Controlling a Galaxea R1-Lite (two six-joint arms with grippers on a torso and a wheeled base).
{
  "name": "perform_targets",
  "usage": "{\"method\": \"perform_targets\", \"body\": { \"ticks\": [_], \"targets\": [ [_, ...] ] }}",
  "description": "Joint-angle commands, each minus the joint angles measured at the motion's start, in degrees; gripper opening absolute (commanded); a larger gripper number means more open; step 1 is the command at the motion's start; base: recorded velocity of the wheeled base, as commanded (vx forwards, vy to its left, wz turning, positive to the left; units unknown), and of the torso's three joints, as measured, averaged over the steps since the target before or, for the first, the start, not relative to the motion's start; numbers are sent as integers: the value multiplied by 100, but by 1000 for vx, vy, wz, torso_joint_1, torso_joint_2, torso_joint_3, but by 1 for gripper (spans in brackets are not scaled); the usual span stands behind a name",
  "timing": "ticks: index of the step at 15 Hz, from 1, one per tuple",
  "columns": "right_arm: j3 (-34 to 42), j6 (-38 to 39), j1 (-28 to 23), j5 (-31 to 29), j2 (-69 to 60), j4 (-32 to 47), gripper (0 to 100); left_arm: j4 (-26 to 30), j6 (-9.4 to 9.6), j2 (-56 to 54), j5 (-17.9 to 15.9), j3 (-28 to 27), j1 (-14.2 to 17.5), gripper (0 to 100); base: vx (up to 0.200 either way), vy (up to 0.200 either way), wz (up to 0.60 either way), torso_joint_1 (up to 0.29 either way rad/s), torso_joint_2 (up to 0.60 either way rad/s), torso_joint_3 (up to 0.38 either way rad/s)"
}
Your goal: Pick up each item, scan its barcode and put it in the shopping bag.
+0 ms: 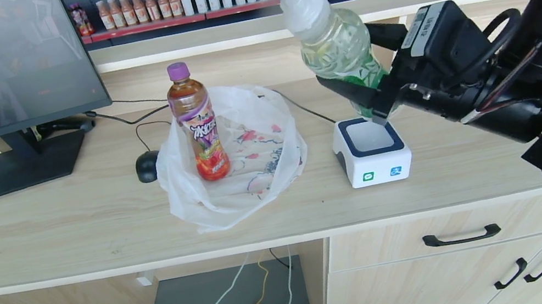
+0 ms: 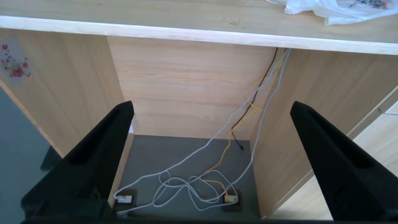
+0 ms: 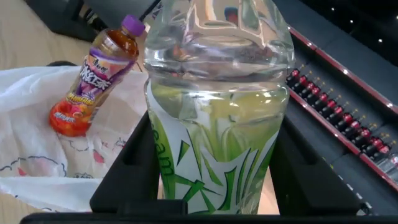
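Bottle (image 1: 329,38): clear, white cap, green label, clamped by right gripper (image 1: 357,70); left gripper (image 2: 211,109) spread wide.

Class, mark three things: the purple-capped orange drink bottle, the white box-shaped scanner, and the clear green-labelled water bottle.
Purple-capped orange drink bottle (image 1: 203,130): head view, label.
White box-shaped scanner (image 1: 379,166): head view, front face.
Clear green-labelled water bottle (image 1: 335,40): head view, upper body.

The clear bottle (image 1: 336,46) has a green-and-white label; the orange bottle (image 1: 198,126) a purple cap; the white bag (image 1: 264,114) red prints.
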Motion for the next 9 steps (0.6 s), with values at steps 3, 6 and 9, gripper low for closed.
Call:
{"method": "perform_targets", "body": {
  "ticks": [3,6,9],
  "targets": [
    [74,991,5,-566,435,-954,0,-1,2,-2,1,0,2,100,0,0,0,0,0,0],
    [320,1887,111,-1638,751,-1965,0,-1,2,-2,1,0,2,100,0,0,0,0,0,0],
    [584,2511,190,-2315,760,-2281,0,-1,11,-2,1,0,2,100,0,0,0,0,0,0]
  ]
}}
